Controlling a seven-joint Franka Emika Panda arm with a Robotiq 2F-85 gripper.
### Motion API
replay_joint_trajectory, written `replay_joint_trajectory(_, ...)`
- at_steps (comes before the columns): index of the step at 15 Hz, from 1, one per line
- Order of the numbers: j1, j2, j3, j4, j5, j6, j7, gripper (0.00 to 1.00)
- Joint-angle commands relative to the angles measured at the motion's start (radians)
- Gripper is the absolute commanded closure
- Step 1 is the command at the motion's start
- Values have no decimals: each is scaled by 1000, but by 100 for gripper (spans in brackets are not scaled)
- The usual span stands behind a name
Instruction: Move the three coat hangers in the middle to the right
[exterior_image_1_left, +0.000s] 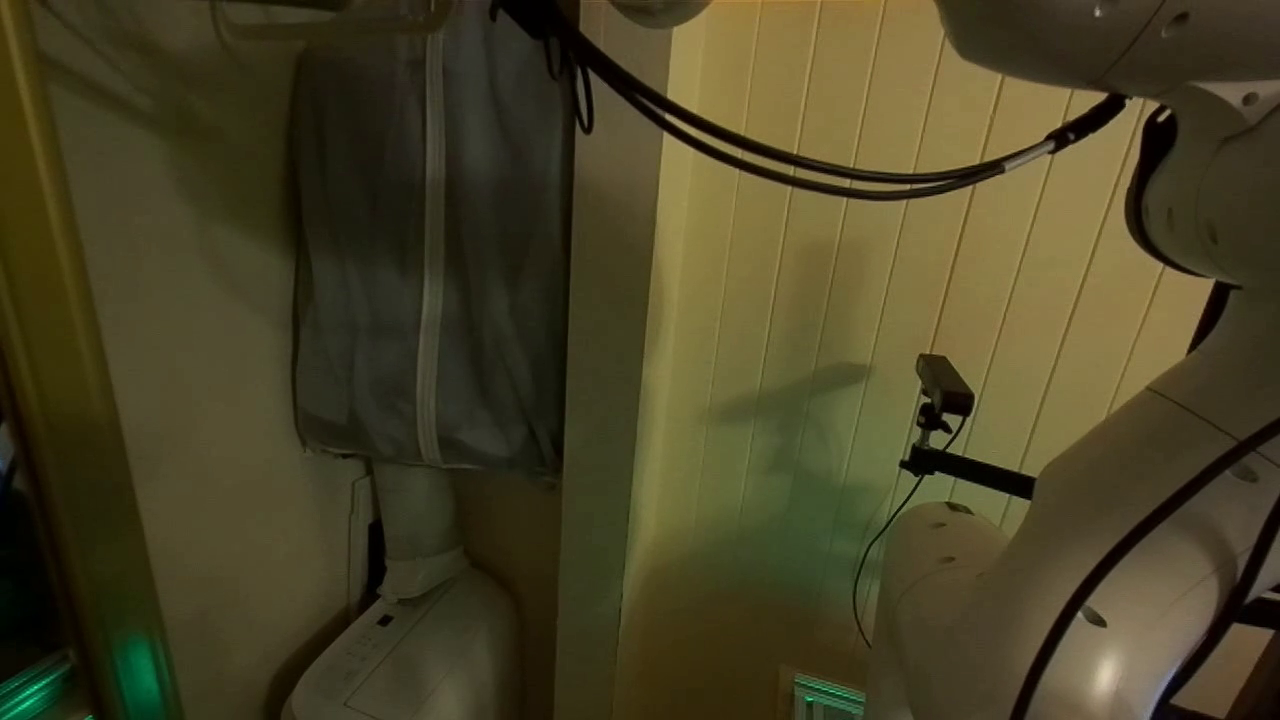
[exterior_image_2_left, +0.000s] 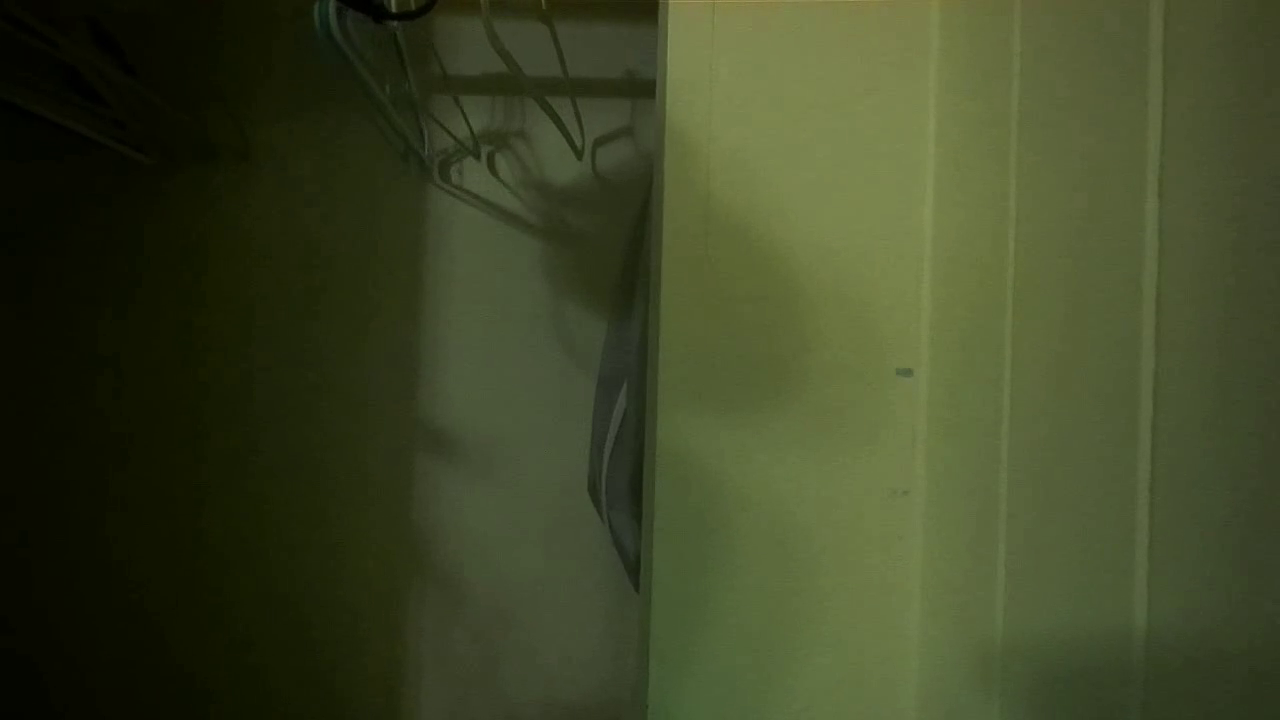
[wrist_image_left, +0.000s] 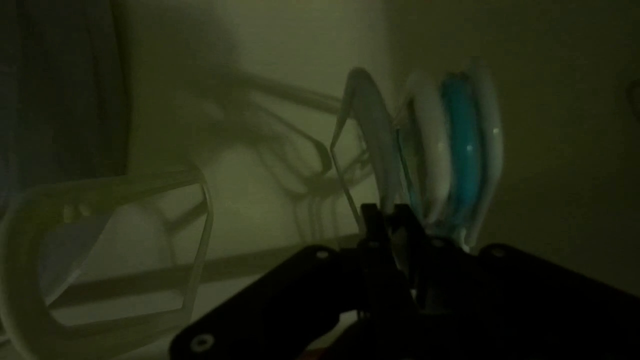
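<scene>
In the wrist view a pale hanger (wrist_image_left: 372, 130) runs down between my gripper's black fingertips (wrist_image_left: 386, 215). The fingers are close together and appear shut on it; their inner faces are dark. Just right of it hang a white hanger (wrist_image_left: 434, 150), a teal-blue hanger (wrist_image_left: 462, 145) and another pale hanger (wrist_image_left: 492, 140), packed together. Only one is plainly teal; the rest look pale in the dim light. In an exterior view the bunched hangers (exterior_image_2_left: 375, 95) show at the top. The gripper is out of frame at the top of the exterior views.
Another pale hanger (wrist_image_left: 17, 250) hangs apart at the left of the wrist view. The grey garment bag (exterior_image_1_left: 500, 250) hangs beside the closet's wall edge (exterior_image_1_left: 610, 350). A white appliance (exterior_image_1_left: 430, 650) stands below. Black cables (exterior_image_1_left: 800, 165) sag from the arm. Thin hangers (exterior_image_2_left: 545, 90) hang nearer the wall edge.
</scene>
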Motion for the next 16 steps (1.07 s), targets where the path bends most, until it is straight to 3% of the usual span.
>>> replay_joint_trajectory(1, -28, -3, 7, 4, 15, -1, 4, 100)
replay_joint_trajectory(7, -193, 21, 43, 55, -12, -8, 142, 97)
replay_joint_trajectory(13, -300, 51, 65, 88, -26, -4, 225, 97)
replay_joint_trajectory(14, -306, 54, 67, 92, -23, -4, 233, 90)
replay_joint_trajectory(15, -309, 55, 70, 95, -22, -7, 238, 67)
replay_joint_trajectory(16, -311, 52, 74, 96, -23, -9, 243, 65)
